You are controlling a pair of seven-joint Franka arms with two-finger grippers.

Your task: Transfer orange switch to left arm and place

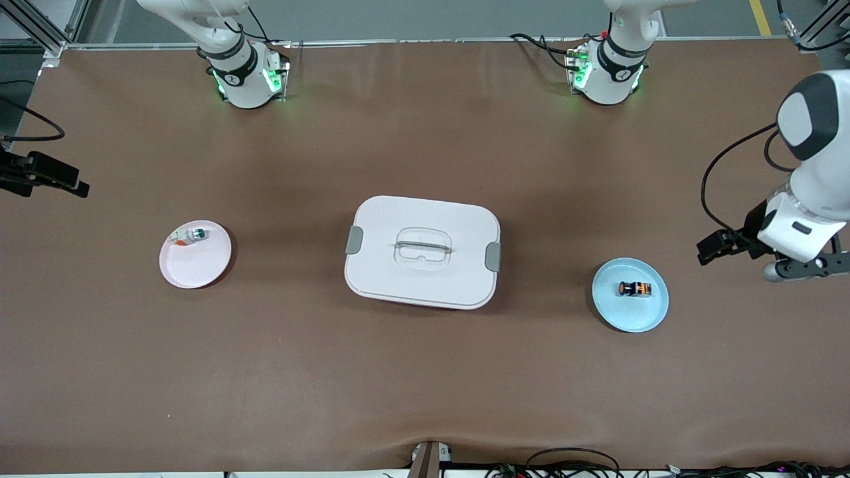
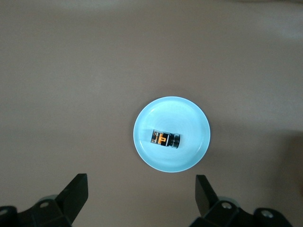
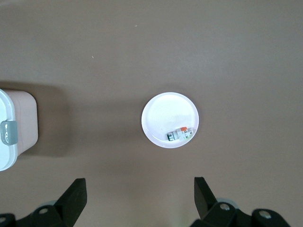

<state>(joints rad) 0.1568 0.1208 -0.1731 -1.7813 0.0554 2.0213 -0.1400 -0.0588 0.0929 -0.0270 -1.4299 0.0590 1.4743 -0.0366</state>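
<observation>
Orange switch [image 1: 635, 289] lies on its side on the blue plate [image 1: 654, 315], toward the left arm's end of the table. Box [image 1: 422, 252] sits mid-table, lid on, between the 2 plates. Left gripper [image 2: 142, 201] hangs high over table near the blue plate, fingers apart, empty. Right gripper [image 3: 139, 201] high near the pink plate [image 1: 199, 269], fingers apart, empty. White-and-green component [image 1: 189, 235] on pink plate.
</observation>
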